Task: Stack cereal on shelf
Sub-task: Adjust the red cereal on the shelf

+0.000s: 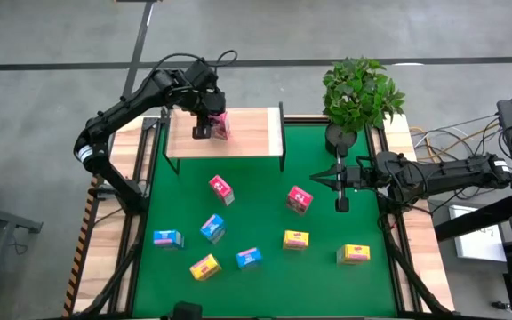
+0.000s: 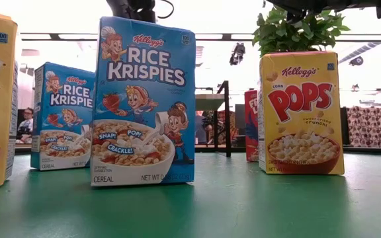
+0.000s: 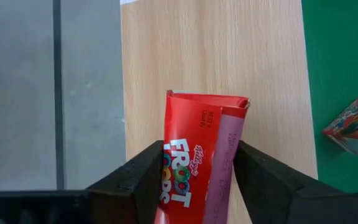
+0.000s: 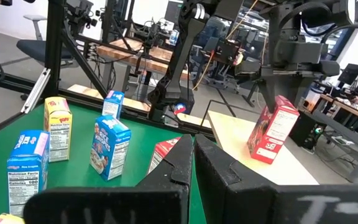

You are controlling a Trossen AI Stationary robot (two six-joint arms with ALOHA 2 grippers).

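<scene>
Over the shelf (image 1: 247, 133), left claw (image 1: 204, 124) grips pink-red cereal (image 1: 220, 125).

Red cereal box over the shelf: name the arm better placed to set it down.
Left. Its gripper clamps the red box above the shelf; the right gripper waits, shut and empty, over the mat.

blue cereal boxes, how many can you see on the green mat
3, all in the near left part of the mat: one by the left edge, one further in and slightly farther back, and one nearest the front. None looks hidden.
</scene>
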